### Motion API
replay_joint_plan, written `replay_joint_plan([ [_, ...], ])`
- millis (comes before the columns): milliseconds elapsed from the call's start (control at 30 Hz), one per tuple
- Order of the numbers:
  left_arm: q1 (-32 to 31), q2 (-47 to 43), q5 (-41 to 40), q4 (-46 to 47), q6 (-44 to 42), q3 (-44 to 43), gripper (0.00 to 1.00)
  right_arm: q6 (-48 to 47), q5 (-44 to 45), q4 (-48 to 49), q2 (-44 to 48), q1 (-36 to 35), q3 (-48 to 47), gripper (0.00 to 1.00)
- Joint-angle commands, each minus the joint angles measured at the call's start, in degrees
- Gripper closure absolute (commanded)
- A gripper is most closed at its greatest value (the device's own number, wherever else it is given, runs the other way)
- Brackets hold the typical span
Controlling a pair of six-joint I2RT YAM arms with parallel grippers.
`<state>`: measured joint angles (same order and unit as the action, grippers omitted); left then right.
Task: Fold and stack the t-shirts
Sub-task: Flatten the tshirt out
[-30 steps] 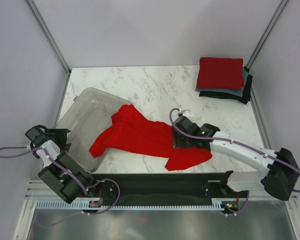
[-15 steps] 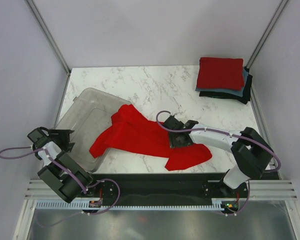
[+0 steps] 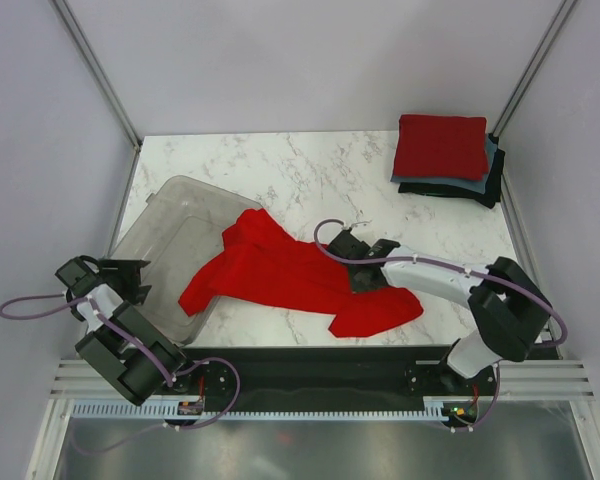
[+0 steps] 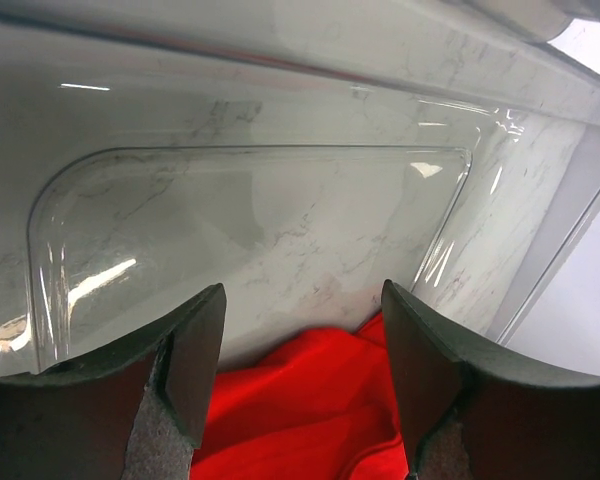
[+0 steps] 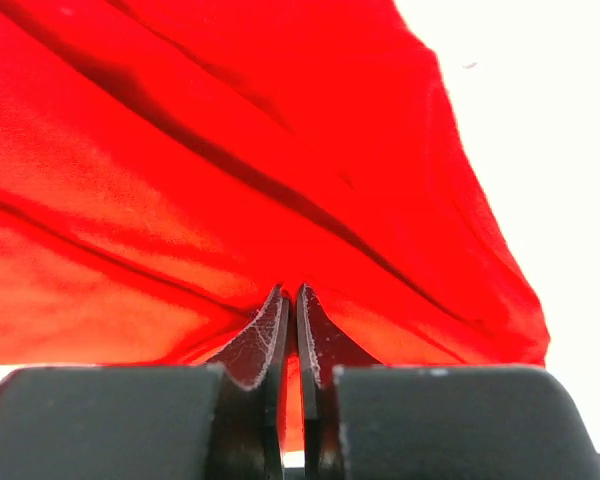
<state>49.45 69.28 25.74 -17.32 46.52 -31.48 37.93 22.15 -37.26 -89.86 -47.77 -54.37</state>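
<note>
A crumpled bright red t-shirt (image 3: pixel 290 272) lies across the marble table, its left end draped over the rim of the bin. My right gripper (image 3: pixel 348 262) is shut on a fold of this red t-shirt (image 5: pixel 280 180), cloth pinched between its fingertips (image 5: pixel 270 325). At the back right stands a stack of folded t-shirts (image 3: pixel 445 160): red on top, grey-blue under it, black at the bottom. My left gripper (image 3: pixel 140 278) hangs open at the bin's near left edge; in its wrist view a piece of the red t-shirt (image 4: pixel 300 410) lies beyond its fingers (image 4: pixel 195 360), untouched.
A clear grey plastic bin (image 3: pixel 165 240) sits tilted at the table's left side; its see-through wall (image 4: pixel 250 220) fills the left wrist view. Grey walls and metal posts enclose the table. A black rail (image 3: pixel 320 365) runs along the near edge.
My right arm lowered its gripper onto the shirt's right part, then closed its jaws on a fold of red cloth. The left arm barely moved.
</note>
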Motion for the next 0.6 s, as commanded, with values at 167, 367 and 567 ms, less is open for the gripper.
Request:
replay_joint_plan([
  [167, 5.11, 1.12, -0.95, 0.10, -1.00, 0.11, 0.29, 0.39, 4.57, -11.43, 13.65, 2.58, -1.00, 0.91],
  [367, 14.42, 2.98, 1.59, 0.35, 1.37, 1.85, 0.29, -3.47, 2.72, -14.77, 22.53, 12.16, 0.75, 0.96],
  [567, 17.43, -0.63, 4.24, 3.00, 5.16, 4.76, 0.27, -11.03, -6.83, -11.71, 29.56, 39.29, 0.32, 1.00],
])
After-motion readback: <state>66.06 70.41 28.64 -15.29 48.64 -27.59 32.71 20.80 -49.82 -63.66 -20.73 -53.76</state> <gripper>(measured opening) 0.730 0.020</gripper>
